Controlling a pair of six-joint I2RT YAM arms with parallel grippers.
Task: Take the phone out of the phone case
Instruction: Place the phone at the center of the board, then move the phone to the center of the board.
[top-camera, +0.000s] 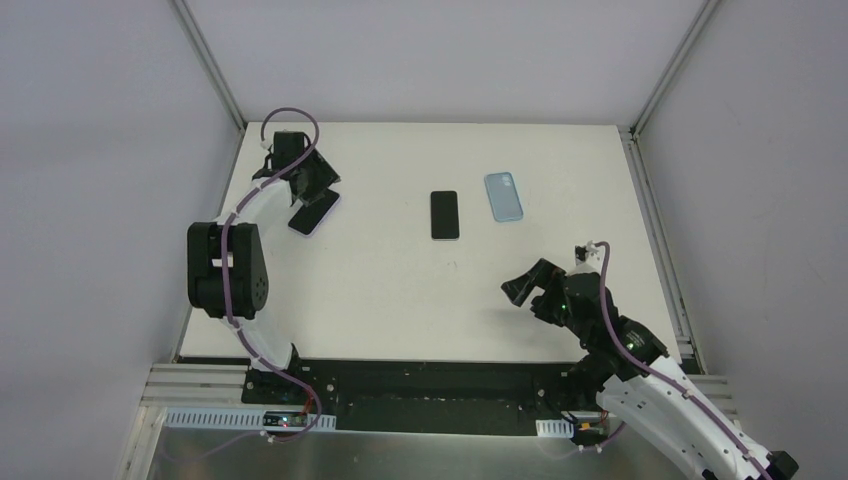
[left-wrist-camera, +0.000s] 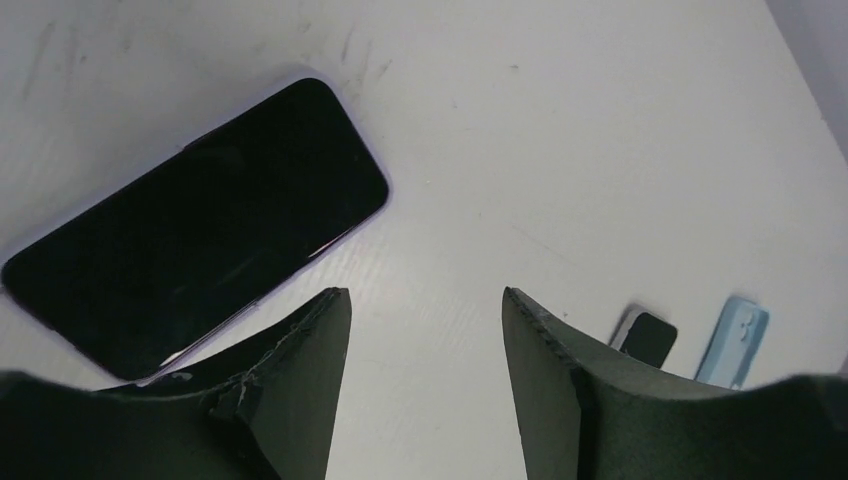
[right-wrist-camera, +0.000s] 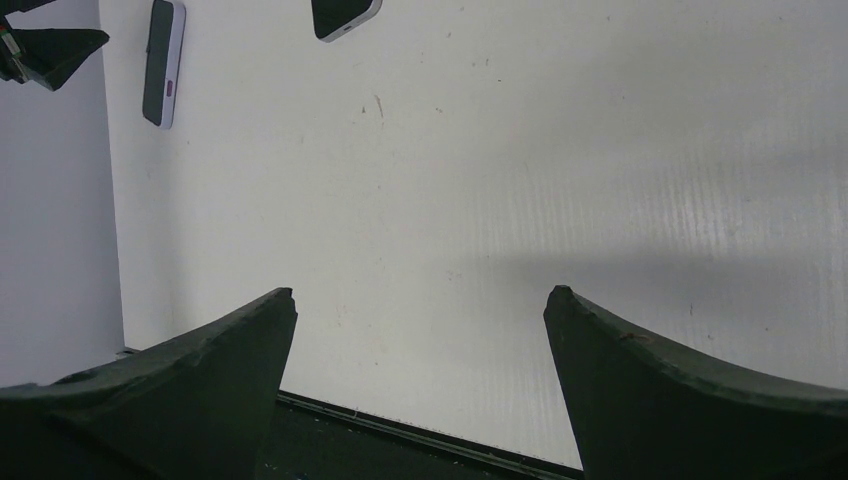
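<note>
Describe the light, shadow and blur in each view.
Top external: even light, faint shadow by the right gripper. Left wrist: dim sheen on the near phone; blue case soft. Right wrist: grey shadow band across the table.

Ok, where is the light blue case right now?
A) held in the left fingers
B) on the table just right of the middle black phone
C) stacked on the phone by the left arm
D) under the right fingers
B: the top view shows the light blue case lying on the table beside the middle black phone, apart from it, nothing holding it.
</note>
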